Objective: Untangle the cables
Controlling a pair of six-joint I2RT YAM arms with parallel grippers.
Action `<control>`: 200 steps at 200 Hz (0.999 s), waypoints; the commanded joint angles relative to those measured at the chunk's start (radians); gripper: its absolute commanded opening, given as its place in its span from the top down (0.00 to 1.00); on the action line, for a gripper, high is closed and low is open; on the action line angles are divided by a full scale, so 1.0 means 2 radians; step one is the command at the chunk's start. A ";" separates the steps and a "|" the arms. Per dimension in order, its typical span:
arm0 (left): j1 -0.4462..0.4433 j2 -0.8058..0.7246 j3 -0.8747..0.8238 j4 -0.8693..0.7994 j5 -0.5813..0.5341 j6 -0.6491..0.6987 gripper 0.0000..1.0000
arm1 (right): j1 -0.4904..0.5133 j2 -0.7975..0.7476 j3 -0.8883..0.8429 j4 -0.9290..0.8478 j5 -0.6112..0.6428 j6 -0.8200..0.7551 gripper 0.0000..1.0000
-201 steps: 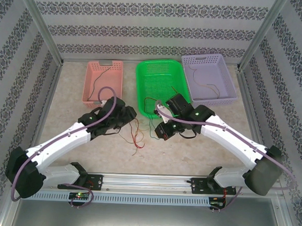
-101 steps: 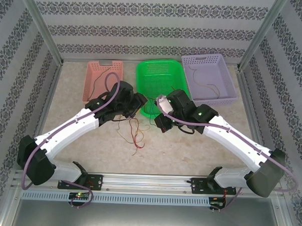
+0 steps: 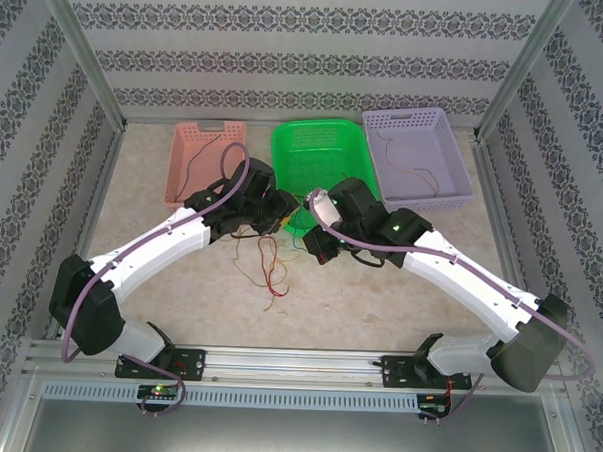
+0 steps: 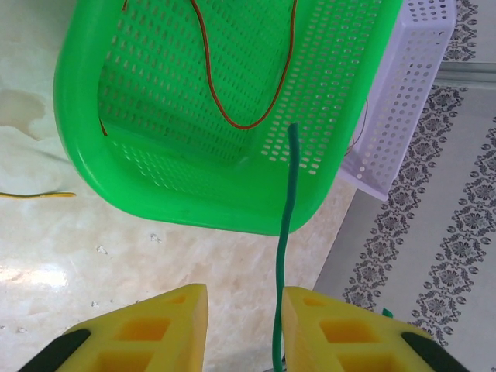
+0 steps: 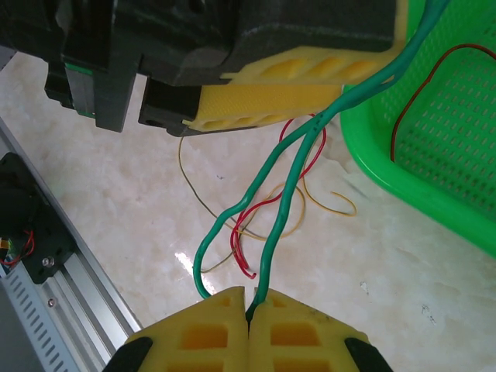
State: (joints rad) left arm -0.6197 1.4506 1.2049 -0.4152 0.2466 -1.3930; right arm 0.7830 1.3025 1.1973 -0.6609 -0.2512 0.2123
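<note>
Nearest, red and yellow cables (image 3: 271, 273) lie loose on the table (image 3: 358, 309). Just beyond, the right gripper (image 5: 248, 314) is clamped on a green cable (image 5: 291, 182). That cable passes between the left gripper's (image 4: 244, 325) narrowly parted jaws, against one finger, at the near rim of the green basket (image 4: 194, 205), which holds a red cable (image 4: 232, 124).

Top external: high, far, looks down on whole table (image 3: 159, 280). Wrist views: low, very close; both share green basket (image 4: 194, 209) rim and green cable (image 5: 287, 194).
</note>
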 commanded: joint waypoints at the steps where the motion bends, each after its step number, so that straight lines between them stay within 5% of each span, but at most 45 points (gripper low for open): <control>1: 0.003 0.001 0.001 0.024 0.021 -0.003 0.71 | -0.002 0.002 0.006 0.015 -0.009 0.009 1.00; 50: 0.004 0.006 0.005 0.030 0.011 -0.005 0.76 | -0.003 0.002 0.002 0.016 -0.012 0.013 1.00; 69: 0.003 -0.008 0.004 0.030 -0.005 0.000 0.59 | -0.006 0.002 -0.001 0.015 -0.015 0.016 1.00; 85: 0.003 -0.016 0.007 0.027 -0.005 0.007 0.57 | -0.014 0.000 -0.008 0.021 -0.017 0.022 1.00; 122: 0.003 -0.015 -0.006 0.026 0.052 0.013 0.63 | -0.038 -0.005 -0.023 0.048 -0.048 0.040 1.00; 185: 0.002 -0.002 -0.014 0.042 0.068 0.014 0.66 | -0.044 -0.006 -0.030 0.062 -0.060 0.055 1.00; 200: 0.002 -0.001 -0.016 0.038 0.065 0.015 0.76 | -0.046 -0.009 -0.031 0.062 -0.051 0.058 1.00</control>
State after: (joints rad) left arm -0.6197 1.4399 1.1778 -0.3660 0.3527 -1.3796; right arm 0.7021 1.3025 1.1488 -0.5808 -0.3454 0.3092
